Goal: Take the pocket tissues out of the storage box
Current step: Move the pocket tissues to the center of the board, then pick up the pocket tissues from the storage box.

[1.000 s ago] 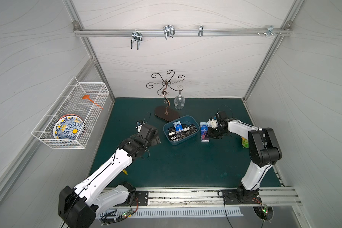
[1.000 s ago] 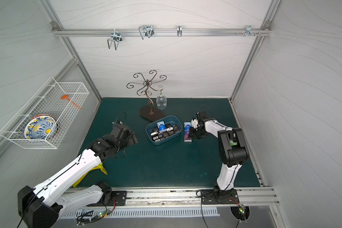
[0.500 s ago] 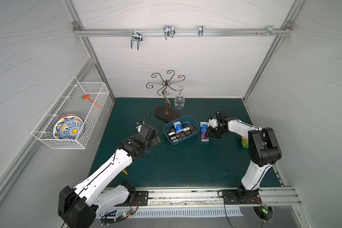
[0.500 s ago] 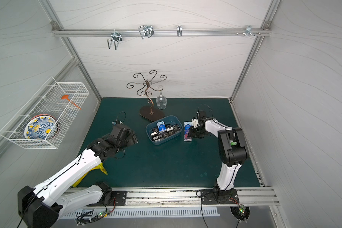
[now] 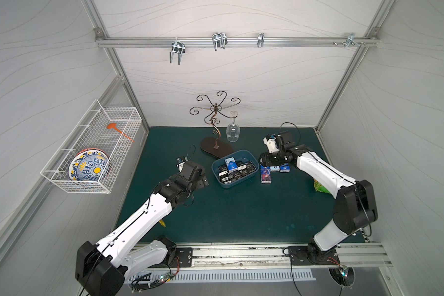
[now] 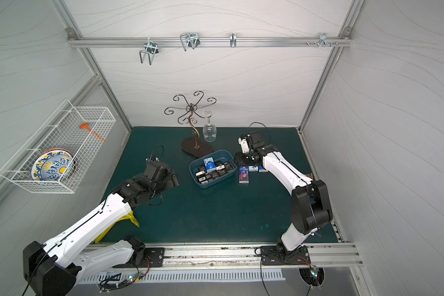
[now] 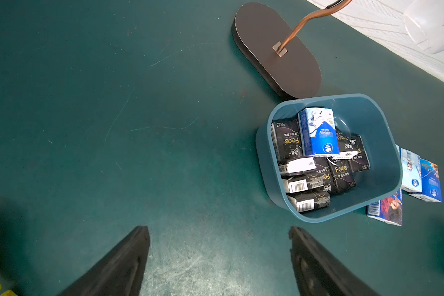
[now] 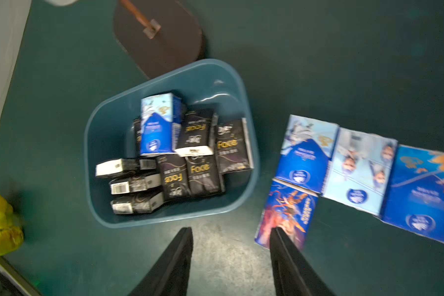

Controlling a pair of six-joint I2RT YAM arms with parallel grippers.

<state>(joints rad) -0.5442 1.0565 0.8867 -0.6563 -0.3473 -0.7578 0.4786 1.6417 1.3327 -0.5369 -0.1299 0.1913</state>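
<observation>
The storage box (image 5: 231,185) (image 6: 208,185) is a shallow blue tub at mid-mat. Inside it lie pocket tissues: several black packs (image 7: 341,174) (image 8: 203,174) and one blue-white pack (image 5: 230,164) (image 8: 157,128) on top. Several more blue packs (image 5: 265,175) (image 6: 244,175) (image 8: 362,169) lie flat on the mat to the box's right. My right gripper (image 5: 263,161) (image 8: 231,229) hangs open between the box and those packs, holding nothing; one finger overlaps the red-blue pack (image 8: 287,205). My left gripper (image 5: 203,180) (image 7: 219,228) is open over bare mat left of the box (image 7: 263,159).
A brown-based wire stand (image 5: 215,150) with a hanging wine glass (image 5: 233,133) sits just behind the box. A green snack bag (image 5: 319,187) lies by the right wall. Something yellow (image 6: 131,220) lies under the left arm. A white wire basket (image 5: 92,151) hangs on the left wall.
The right gripper's jaws have spread apart beside the packs on the mat. The right arm has shifted; the left arm stays about where it was.
</observation>
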